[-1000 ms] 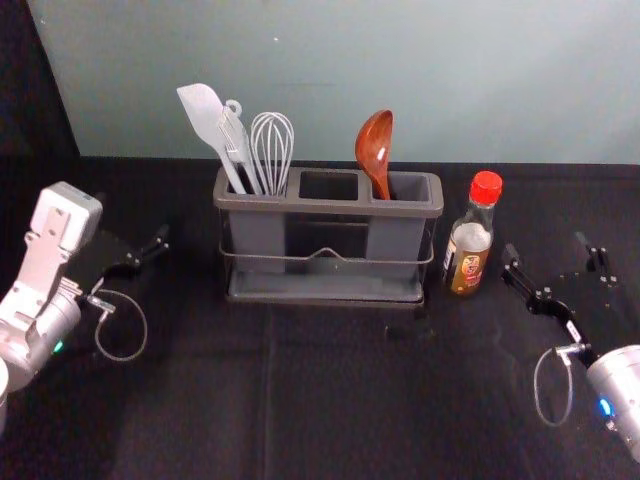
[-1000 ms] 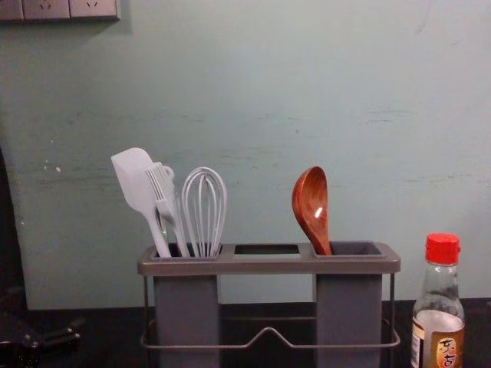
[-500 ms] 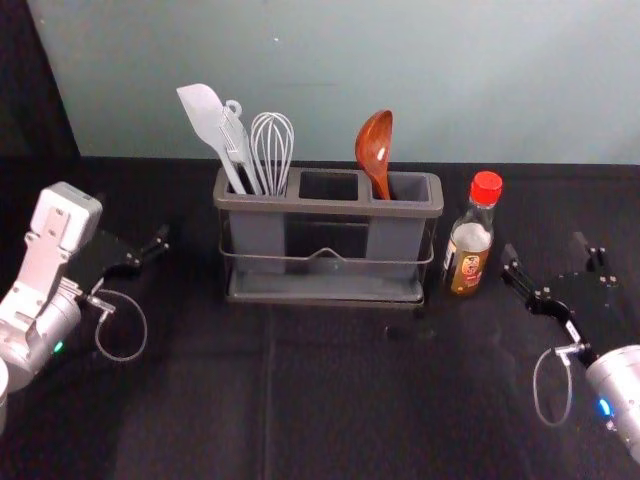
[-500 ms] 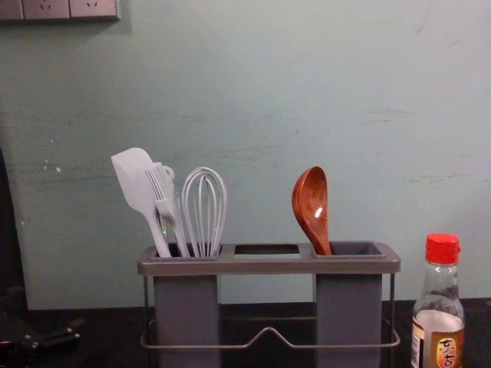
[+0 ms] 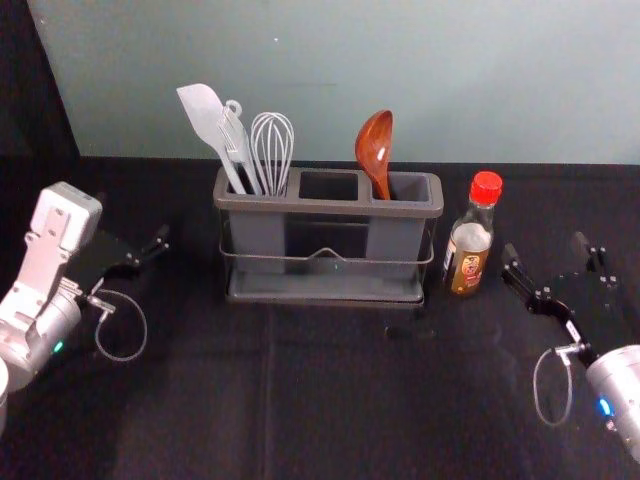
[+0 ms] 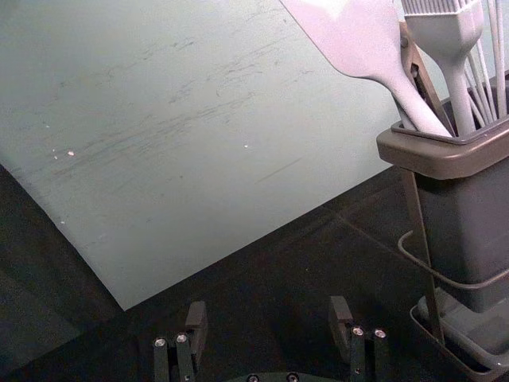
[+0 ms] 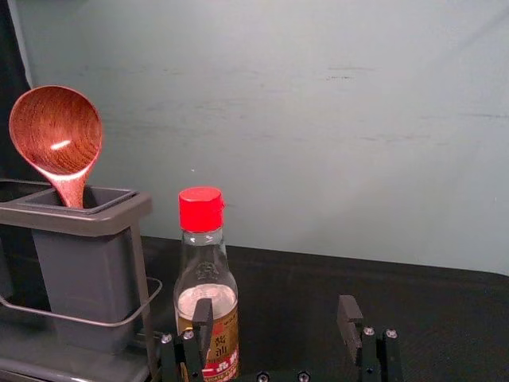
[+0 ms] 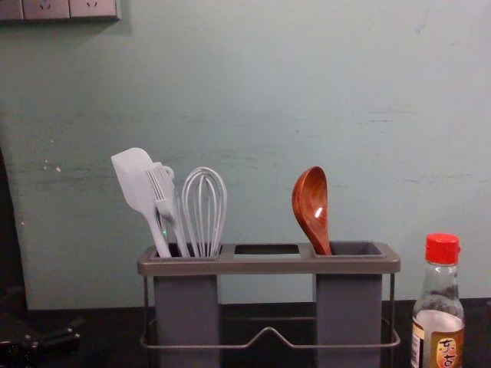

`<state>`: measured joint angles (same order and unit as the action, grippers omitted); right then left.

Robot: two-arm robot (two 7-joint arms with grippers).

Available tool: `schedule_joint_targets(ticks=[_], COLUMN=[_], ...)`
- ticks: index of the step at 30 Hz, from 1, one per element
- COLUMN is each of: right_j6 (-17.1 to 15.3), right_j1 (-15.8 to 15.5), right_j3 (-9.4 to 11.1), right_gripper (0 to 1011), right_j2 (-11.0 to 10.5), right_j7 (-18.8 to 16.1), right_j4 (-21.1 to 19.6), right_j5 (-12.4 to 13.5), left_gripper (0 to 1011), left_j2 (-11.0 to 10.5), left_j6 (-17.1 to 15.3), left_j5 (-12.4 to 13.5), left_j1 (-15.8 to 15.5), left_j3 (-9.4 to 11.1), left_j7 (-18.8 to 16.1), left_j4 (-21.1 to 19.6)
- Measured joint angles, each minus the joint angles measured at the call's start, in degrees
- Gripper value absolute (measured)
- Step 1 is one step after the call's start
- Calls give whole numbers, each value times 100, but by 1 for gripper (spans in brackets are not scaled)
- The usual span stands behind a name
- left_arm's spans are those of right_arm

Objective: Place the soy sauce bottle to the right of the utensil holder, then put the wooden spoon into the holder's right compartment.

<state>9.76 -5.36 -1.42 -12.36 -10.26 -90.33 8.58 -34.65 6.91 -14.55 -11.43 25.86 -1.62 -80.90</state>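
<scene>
The soy sauce bottle (image 5: 470,240) with its red cap stands upright just right of the grey utensil holder (image 5: 330,208). The wooden spoon (image 5: 374,148) leans in the holder's right compartment, bowl up. My right gripper (image 5: 556,262) is open, to the right of the bottle and apart from it; in the right wrist view the right gripper (image 7: 274,318) has nothing between its fingers, one fingertip overlapping the bottle (image 7: 208,298). My left gripper (image 5: 135,250) stays left of the holder, and in the left wrist view the left gripper (image 6: 266,318) is open and empty.
A white spatula (image 5: 207,118), a brush and a whisk (image 5: 271,150) stand in the holder's left compartment. The middle compartment (image 5: 329,185) lies between them and the spoon. Behind the black-covered table (image 5: 330,400) rises a pale green wall (image 5: 400,60).
</scene>
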Motion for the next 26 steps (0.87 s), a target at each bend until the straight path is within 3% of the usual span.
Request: schedule_joint_targets(ticks=[26], right_j6=[0], right_j1=[0], right_j3=[0], right_gripper=[1003], right_j2=[0], right_j7=[-1], right_j4=[0], right_j5=[0], left_gripper=[1005], left_j2=[0], left_j6=[0], left_j5=[0], left_j1=[0], left_j3=[0], left_j7=[0], left_j4=[0])
